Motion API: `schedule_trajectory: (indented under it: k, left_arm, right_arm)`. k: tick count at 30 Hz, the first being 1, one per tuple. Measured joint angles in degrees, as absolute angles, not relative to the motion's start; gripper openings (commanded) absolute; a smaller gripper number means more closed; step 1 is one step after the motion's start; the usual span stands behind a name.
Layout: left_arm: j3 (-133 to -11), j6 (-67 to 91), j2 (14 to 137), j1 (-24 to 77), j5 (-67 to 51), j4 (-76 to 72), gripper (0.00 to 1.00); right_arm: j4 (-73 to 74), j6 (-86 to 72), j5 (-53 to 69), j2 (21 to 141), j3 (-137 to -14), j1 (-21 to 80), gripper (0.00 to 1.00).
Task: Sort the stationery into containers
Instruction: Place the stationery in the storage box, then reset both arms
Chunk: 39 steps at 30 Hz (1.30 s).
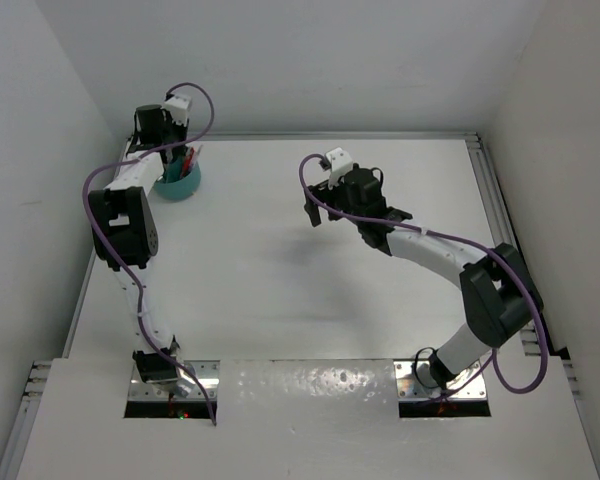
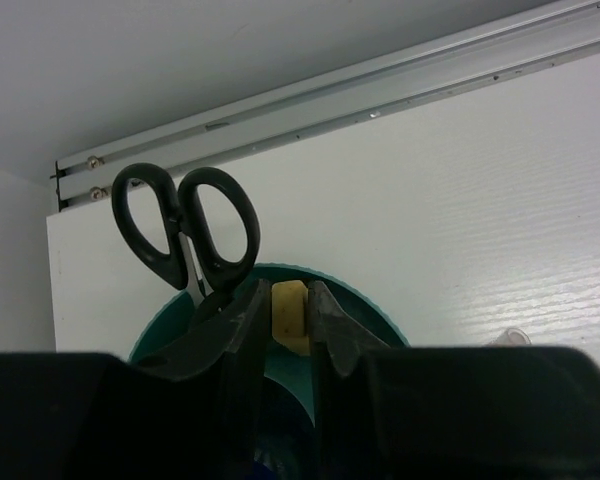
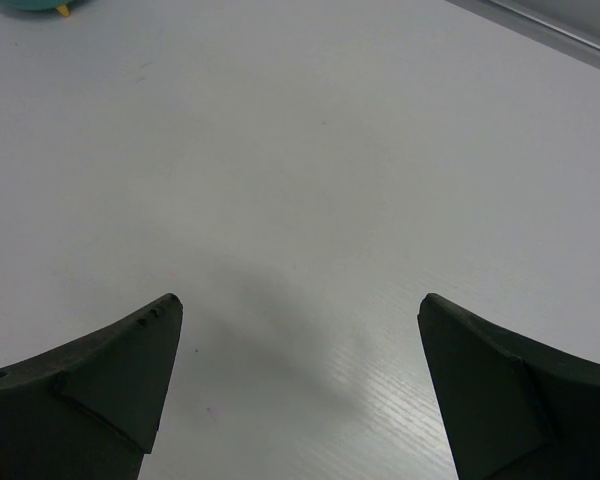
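While the left hand [image 2: 286, 292], grip unclear, hangs over the teal organiser [image 1: 185, 188] near the table's [image 1: 280, 260] far-left corner, the right hand [image 3: 300, 300] gapes empty.

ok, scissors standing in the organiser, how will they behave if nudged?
Scissors probably stiff: hard black loop handles, thin metal blade. They stand handles-up in the teal organiser, so a nudge likely just leans them against its wall. Smooth handles may slip.
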<state>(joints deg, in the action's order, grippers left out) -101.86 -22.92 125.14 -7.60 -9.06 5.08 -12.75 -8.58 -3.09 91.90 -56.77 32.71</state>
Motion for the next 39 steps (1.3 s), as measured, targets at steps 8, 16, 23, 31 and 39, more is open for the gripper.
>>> schedule_trajectory:
  k: [8, 16, 23, 31, 39]
  left_arm:
    - [-101.86, -23.51, 125.12, -7.6, -9.72, 5.15, 0.34]
    - [-102.0, -21.87, 125.1, -7.6, -10.2, 6.94, 0.39]
    - [-108.16, -17.3, 124.36, -7.6, -11.86, 9.47, 0.5]
    - [-114.13, -11.9, 115.07, -9.47, -3.81, 12.43, 0.55]
    - [-106.8, -4.45, 102.5, -24.18, 3.9, 23.16, 0.56]
  right_arm:
    - [-12.73, -7.9, -3.95, 91.15, -56.77, 32.71, 0.99]
    - [-12.4, -7.68, -4.34, 90.85, -56.77, 32.69, 0.99]
    - [-10.48, -8.25, -5.54, 89.62, -56.8, 31.51, 0.99]
    - [-3.53, -14.28, -10.44, 89.21, -58.59, 25.21, 0.99]
    - [4.82, -20.78, -12.08, 84.36, -55.07, 14.96, 0.99]
